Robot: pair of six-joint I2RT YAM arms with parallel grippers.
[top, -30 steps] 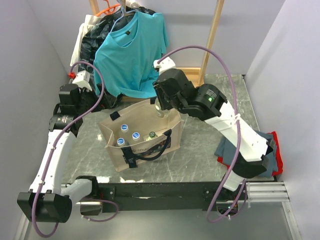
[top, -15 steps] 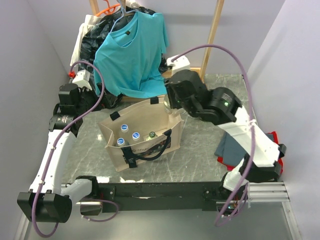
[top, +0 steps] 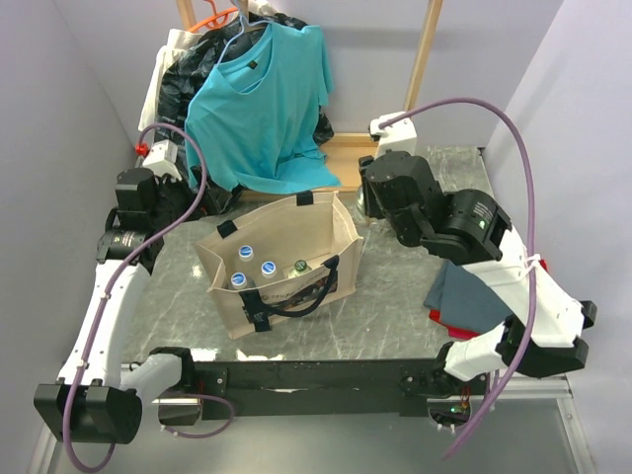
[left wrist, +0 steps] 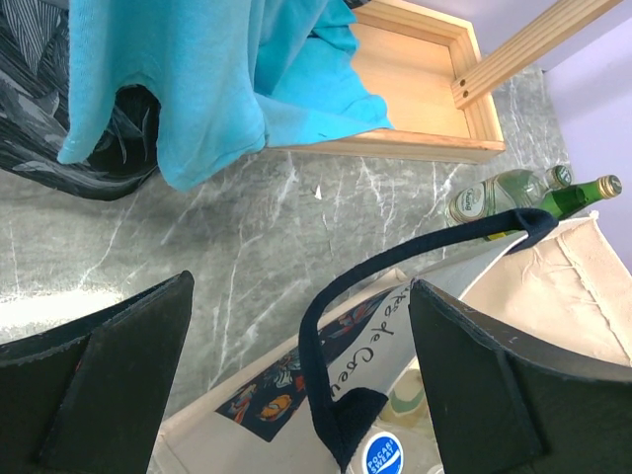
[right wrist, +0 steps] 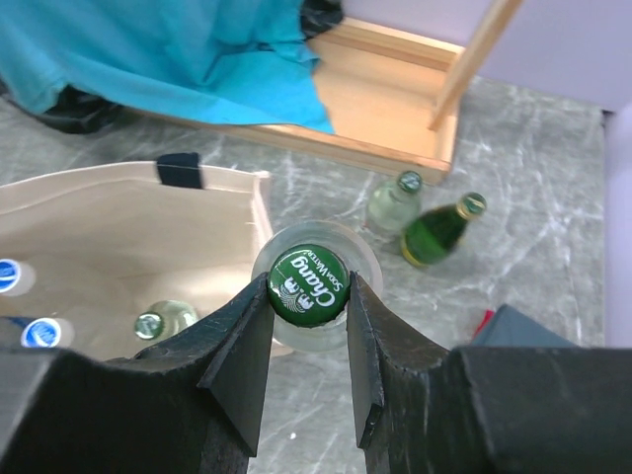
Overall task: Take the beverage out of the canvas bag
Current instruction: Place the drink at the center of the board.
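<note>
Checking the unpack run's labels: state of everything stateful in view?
canvas bag, upright, mouth open, capped bottles inside
Chang bottle, capped, gripped at the top, outside the bag
right end effector, shut on the Chang bottle
left end effector, open, empty
clear bottle, green bottle, both standing, capped
teal T-shirt, hanging

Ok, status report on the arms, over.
Left gripper open. Right gripper shut on green-capped bottle, beside corner of canvas bag. Nearby on table: clear bottle, green bottle.

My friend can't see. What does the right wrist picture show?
The right hand grips a green-capped bottle by its neck, beside the open canvas bag. A clear bottle and a green bottle stand on the table beyond.
</note>
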